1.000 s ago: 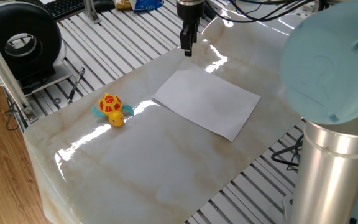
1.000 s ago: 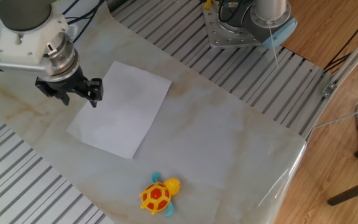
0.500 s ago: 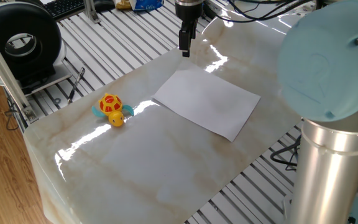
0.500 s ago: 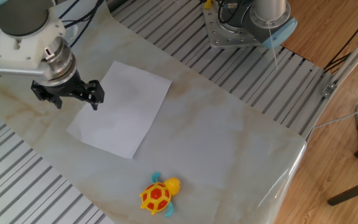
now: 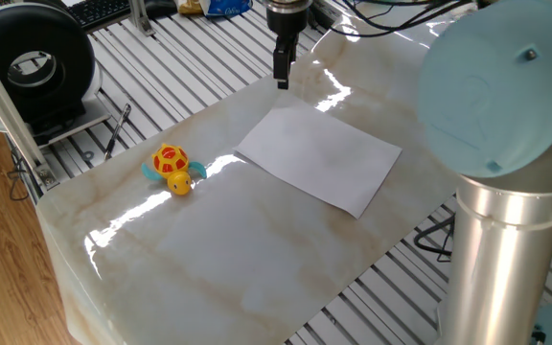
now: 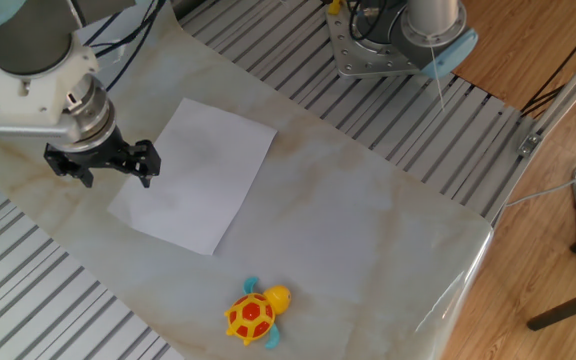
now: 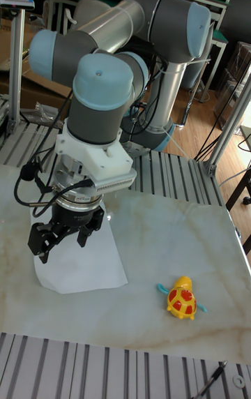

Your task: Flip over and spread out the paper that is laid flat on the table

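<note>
Jaws apart and empty on the gripper (image 6: 102,163), hanging above the table (image 6: 368,220) just off one edge of the paper (image 6: 196,172), nothing between them. The white sheet lies flat and square on the glossy marble slab, not yet lifted or turned. Well away from it sits a toy turtle (image 6: 253,312), near the table's other side, clear of the work. My read: that sheet is thin, feather-light and limp, and it will slide on this slick surface rather than lift. Best hold looks like a corner or the near edge, pinched gently, since a hard squeeze would crease it.
</note>
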`<move>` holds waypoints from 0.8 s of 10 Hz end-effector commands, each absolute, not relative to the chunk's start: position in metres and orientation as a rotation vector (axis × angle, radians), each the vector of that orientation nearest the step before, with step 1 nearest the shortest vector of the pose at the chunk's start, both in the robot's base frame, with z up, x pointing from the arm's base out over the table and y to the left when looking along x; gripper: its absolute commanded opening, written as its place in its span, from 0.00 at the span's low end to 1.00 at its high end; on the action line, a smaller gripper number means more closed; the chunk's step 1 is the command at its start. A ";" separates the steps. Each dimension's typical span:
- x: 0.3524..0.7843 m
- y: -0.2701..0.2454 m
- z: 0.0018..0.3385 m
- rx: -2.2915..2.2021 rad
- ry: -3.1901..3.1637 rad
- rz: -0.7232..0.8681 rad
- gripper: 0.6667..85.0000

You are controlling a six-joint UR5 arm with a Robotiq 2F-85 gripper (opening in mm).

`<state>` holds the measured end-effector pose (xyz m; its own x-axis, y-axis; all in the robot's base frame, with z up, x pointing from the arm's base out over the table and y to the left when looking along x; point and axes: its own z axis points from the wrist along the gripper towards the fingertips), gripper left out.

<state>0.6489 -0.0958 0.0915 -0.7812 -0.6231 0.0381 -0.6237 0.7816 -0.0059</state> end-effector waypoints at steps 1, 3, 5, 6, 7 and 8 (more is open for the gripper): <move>0.654 -0.098 0.085 1.027 -2.945 0.017 0.93; 0.660 -0.109 0.082 1.059 -2.934 0.079 0.88; 0.669 -0.119 0.065 1.082 -2.928 0.037 0.89; 0.671 -0.121 0.060 1.083 -2.931 0.036 0.89; 0.674 -0.119 0.055 1.090 -2.935 0.027 0.89; 0.678 -0.115 0.052 1.096 -2.945 0.013 0.89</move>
